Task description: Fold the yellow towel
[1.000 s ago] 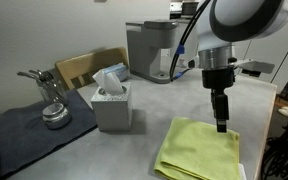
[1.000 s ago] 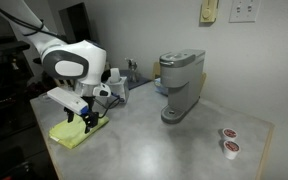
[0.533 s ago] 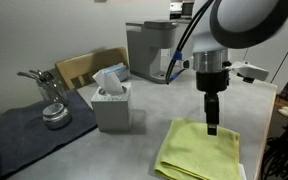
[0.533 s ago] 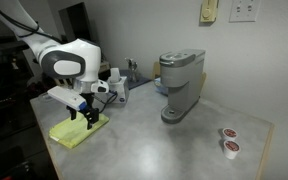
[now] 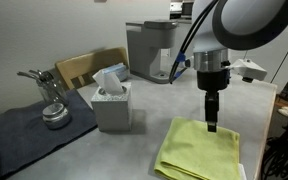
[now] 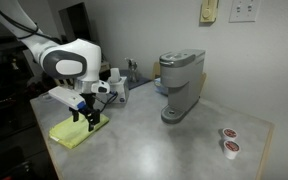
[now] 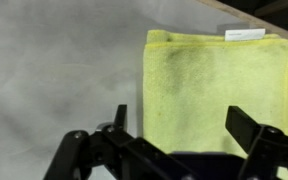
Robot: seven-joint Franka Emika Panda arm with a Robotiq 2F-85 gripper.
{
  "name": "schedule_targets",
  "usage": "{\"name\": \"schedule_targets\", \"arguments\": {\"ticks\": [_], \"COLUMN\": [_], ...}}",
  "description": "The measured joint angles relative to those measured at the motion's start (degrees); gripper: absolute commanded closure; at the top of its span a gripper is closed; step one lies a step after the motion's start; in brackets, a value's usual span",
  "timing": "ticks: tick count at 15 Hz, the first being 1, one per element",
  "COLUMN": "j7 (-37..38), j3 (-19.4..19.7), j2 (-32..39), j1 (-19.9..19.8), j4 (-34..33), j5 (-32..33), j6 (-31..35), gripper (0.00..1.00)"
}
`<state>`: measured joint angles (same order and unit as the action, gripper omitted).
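The yellow towel (image 5: pixel 200 151) lies flat in folded layers on the grey table, near its edge. It also shows in the other exterior view (image 6: pixel 74 132) and fills the upper right of the wrist view (image 7: pixel 219 85), with a white tag (image 7: pixel 245 34) at its far edge. My gripper (image 5: pixel 212 124) hangs just above the towel's far part, fingers pointing down. In the wrist view the gripper (image 7: pixel 184 122) is open and empty, its two fingers spread over the towel's left edge.
A grey tissue box (image 5: pixel 112 104) stands next to the towel. A dark grey mat (image 5: pixel 29 128) holds a metal utensil holder (image 5: pixel 52 110). A coffee machine (image 6: pixel 182 86) stands at the back. Two small pods (image 6: pixel 228 140) lie at the far end.
My gripper has moved a little sideways over the towel. The towel has not moved.
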<state>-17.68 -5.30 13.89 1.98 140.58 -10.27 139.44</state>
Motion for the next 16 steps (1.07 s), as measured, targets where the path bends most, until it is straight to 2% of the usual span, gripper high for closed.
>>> {"name": "schedule_targets", "arguments": {"ticks": [6,11,16], "j7": [-0.41,-10.68,-13.01], "j3": [0.37,-0.85,-1.41], "j2": [0.52,6.01,9.32], "j1": [-2.23,-6.66,-9.66], "j4": [0.0,-1.49,-4.59], "j5": [-3.41,-14.93,-16.65], "j6": [0.08,-1.92,-6.46], "gripper": [0.0,0.0,0.0]}}
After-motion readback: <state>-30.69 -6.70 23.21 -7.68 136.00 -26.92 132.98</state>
